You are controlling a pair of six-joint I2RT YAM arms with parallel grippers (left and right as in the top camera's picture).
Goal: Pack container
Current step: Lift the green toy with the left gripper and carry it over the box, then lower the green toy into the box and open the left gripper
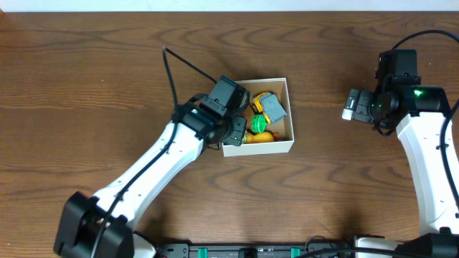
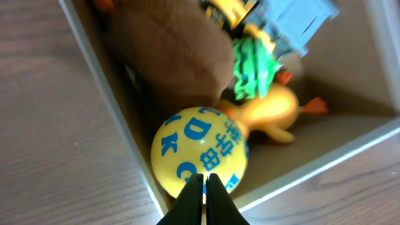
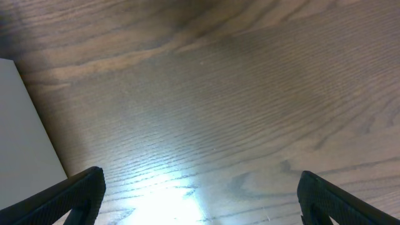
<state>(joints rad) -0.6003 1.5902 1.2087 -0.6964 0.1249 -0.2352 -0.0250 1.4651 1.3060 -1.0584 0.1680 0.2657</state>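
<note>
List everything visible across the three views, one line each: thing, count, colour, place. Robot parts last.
Small square cardboard box, white walls, tan inside: one, white and tan, mid-table.
Round yellow ball with blue letters: one, yellow and blue, corner of the box.
Brown rounded soft toy: one, brown, in the box beside the ball.
Green toy: one, green, in the box by the duck.
Orange-yellow duck toy: one, orange-yellow, box floor beside the ball.
Grey-blue blocky toy: one, grey-blue, in the box.
Yellow-and-black toy: one, partly hidden, in the box.
Dark wooden table: one, brown.
Left gripper: one, black, shut, at the ball.
Right gripper: one, black, open, over table.
</note>
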